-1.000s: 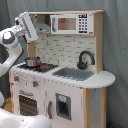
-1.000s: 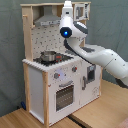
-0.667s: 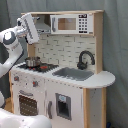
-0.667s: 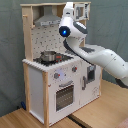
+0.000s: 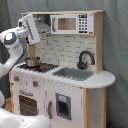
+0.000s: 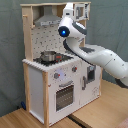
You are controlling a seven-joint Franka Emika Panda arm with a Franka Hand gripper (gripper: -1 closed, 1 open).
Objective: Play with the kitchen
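In the first exterior view the white arm (image 5: 11, 47) comes in from the first exterior view's left, and its gripper (image 5: 30, 27) is raised high, level with the hood (image 5: 44, 26) and just in front of the kitchen's upper corner. Whether its fingers are apart or together cannot be told, and it does not appear to hold anything or to touch the woodwork.

Directly below the gripper a small metal pot (image 5: 33, 62) sits on the stove (image 5: 40, 66). Lower still, on the front panel, are the knobs and the oven door (image 5: 28, 104). To the first exterior view's right of the gripper, at about its height, is the toy microwave (image 5: 71, 23) in the upper cabinet. Further right and lower stand the grey sink (image 5: 73, 73) and the black faucet (image 5: 85, 59).

The kitchen (image 5: 95, 95) itself stands upright on a wooden surface, filling most of both exterior views. In the second exterior view the gripper (image 6: 69, 10) is again up by the top shelf, above and to the right of the pot (image 6: 48, 56).

As a judgement, the toy kitchen is stiff panel and light wood, too large and heavy to be lifted as a whole. Only its moving parts invite a grasp: the oven handle, the knobs, the microwave door, the faucet. These are small and probably light, hinged or pivoted, so gentle pulls along their swing would suit. The pot looks light and smooth, and may slip if it is pinched by the rim.
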